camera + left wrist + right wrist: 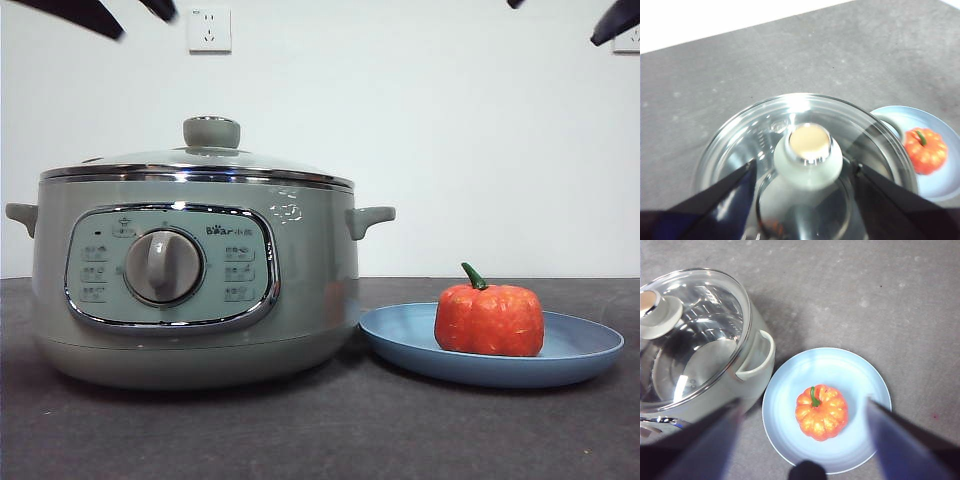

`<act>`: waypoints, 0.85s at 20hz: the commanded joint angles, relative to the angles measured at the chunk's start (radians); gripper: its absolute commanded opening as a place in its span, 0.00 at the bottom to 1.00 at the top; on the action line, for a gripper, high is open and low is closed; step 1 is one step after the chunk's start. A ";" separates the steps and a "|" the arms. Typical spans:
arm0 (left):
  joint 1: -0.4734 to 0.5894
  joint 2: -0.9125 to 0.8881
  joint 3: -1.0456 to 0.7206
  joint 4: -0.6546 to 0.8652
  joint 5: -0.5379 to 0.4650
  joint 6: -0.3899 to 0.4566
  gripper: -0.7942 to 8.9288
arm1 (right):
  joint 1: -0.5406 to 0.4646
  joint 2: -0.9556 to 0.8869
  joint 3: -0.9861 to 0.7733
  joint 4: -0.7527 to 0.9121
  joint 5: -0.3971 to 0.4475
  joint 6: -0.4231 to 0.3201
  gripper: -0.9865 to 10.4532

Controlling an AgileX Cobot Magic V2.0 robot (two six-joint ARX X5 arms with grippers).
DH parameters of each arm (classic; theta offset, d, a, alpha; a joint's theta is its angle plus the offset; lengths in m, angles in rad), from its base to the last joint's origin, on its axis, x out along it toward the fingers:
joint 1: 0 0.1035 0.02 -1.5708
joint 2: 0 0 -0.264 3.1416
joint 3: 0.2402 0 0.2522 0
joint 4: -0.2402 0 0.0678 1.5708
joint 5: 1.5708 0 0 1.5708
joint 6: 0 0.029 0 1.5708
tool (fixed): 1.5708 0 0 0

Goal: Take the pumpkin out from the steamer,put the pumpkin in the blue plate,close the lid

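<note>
The sage-green steamer (190,280) stands at the left with its glass lid (200,160) resting on it. The orange pumpkin (489,318) sits upright in the blue plate (585,350) to the steamer's right. My left gripper (802,172) is open above the lid, its jaws wide apart on either side of the knob (809,152) and not touching it. My right gripper (802,412) is open and empty, high above the pumpkin (821,411) and plate (855,375). In the front view both arms show only as black tips at the top corners.
The dark grey table (320,440) runs in front of the steamer and plate. A white wall with a socket (209,28) stands behind. The steamer's side handle (370,218) reaches toward the plate.
</note>
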 commanded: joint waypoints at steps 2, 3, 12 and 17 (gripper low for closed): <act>-0.005 -0.102 -0.002 -0.093 -0.005 -0.002 0.07 | 0.005 -0.056 -0.030 0.063 0.029 -0.005 0.07; -0.005 -0.132 -0.002 -0.131 -0.022 -0.001 0.07 | 0.017 -0.100 -0.063 0.116 0.061 -0.004 0.07; -0.006 -0.422 -0.221 -0.090 -0.107 -0.002 0.07 | 0.082 -0.469 -0.397 0.341 0.188 0.004 0.07; -0.006 -0.436 -0.224 -0.101 -0.104 -0.013 0.08 | 0.082 -0.468 -0.397 0.326 0.190 0.059 0.07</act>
